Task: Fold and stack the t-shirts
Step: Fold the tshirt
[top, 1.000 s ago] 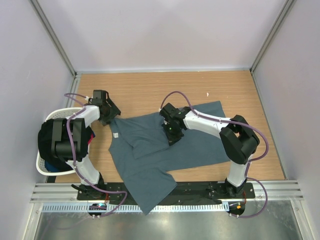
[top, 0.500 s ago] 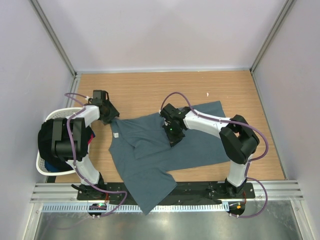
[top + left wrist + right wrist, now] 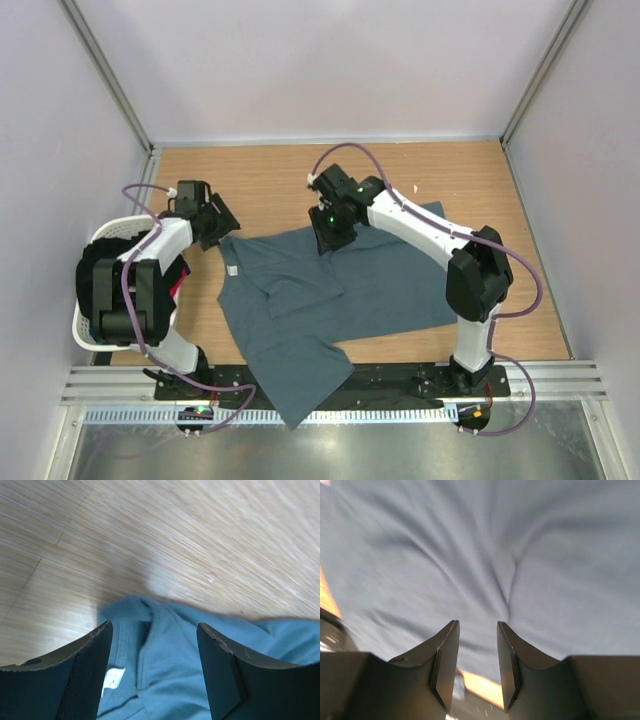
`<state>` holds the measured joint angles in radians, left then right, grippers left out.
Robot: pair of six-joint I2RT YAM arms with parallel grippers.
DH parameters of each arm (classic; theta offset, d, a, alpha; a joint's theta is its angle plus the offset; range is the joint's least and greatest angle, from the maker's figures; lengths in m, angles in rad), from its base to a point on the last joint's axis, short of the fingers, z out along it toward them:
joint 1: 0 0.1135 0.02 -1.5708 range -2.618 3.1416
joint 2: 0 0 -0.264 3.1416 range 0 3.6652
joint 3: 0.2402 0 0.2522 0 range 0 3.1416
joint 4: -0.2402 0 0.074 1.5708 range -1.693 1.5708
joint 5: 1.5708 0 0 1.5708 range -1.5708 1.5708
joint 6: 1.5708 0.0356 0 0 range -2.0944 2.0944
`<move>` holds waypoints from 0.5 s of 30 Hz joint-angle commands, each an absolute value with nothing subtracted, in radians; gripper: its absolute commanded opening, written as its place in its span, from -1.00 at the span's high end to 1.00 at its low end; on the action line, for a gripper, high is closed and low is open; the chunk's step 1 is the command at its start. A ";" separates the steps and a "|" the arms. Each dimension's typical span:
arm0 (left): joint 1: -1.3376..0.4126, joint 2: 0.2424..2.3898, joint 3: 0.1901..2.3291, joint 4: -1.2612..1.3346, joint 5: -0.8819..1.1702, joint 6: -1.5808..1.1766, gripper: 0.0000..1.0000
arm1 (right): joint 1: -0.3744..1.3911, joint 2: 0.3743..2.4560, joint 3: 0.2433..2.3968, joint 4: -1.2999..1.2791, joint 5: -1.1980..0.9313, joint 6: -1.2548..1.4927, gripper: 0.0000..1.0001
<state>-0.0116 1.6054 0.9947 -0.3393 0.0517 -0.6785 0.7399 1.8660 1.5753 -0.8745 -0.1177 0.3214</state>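
The left end effector (image 3: 155,630) hangs spread wide above the collar (image 3: 144,611) of the slate blue-grey cloth t-shirt (image 3: 380,290). The right end effector (image 3: 476,627) is narrowly parted and empty. Grip only the top layer and fold evenly.

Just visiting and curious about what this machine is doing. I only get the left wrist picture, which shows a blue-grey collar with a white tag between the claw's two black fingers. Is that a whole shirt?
Observer: Yes. From above, the t-shirt lies spread across the middle of the wooden table, with one end hanging past the near edge.
Operator: Is there another claw anywhere near it?
Observer: Yes. The right claw is over the shirt's far edge, roughly midway along it.
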 commanded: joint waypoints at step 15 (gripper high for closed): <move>-0.005 1.581 0.973 -0.319 0.100 -0.703 -0.01 | 0.646 2.160 1.894 -0.554 -0.034 0.440 0.35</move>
